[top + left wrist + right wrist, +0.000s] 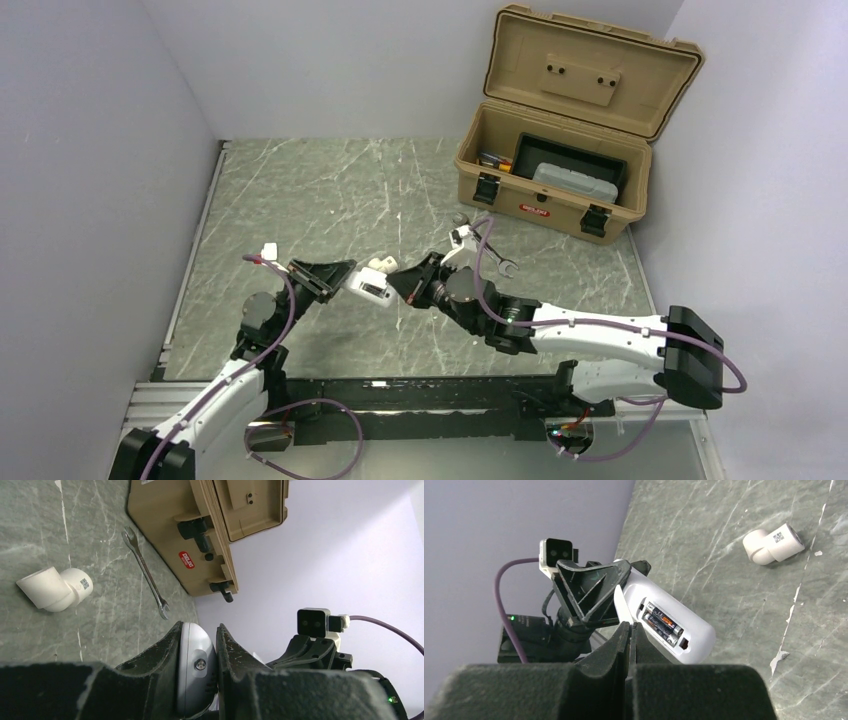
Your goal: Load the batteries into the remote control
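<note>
Both batteries [663, 624] already lie side by side in the open back of the remote [689, 630], clamped by the left gripper [348, 277] above the table [300, 190] middle, right gripper [629, 629] pinched on the thin white battery cover, just beside it; seemingly only closing remains.

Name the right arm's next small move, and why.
Probably move the right gripper to lay the cover over the open bay: both batteries already appear seated in the open bay of the remote control, which the left gripper holds, and the right jaws are shut on the battery cover.
</note>
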